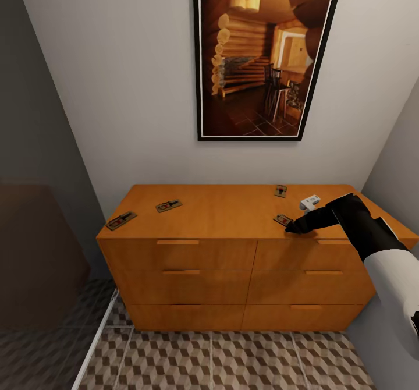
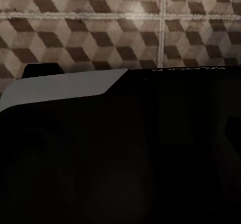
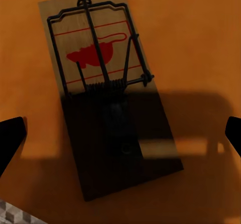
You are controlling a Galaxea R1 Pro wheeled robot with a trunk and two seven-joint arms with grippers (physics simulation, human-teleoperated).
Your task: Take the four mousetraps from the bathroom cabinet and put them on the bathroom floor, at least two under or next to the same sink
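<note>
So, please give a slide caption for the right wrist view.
Open right gripper poised above a mousetrap on the cabinet top.

The cabinet (image 1: 233, 244) was orange-brown, the floor (image 1: 233, 361) patterned in brown and cream cubes, and the nearest trap (image 3: 105, 83) pale wood with a red, seemingly mouse-shaped, print.

four mousetraps (image 1: 169, 206) atop cabinet (image 1: 233, 273)
</note>
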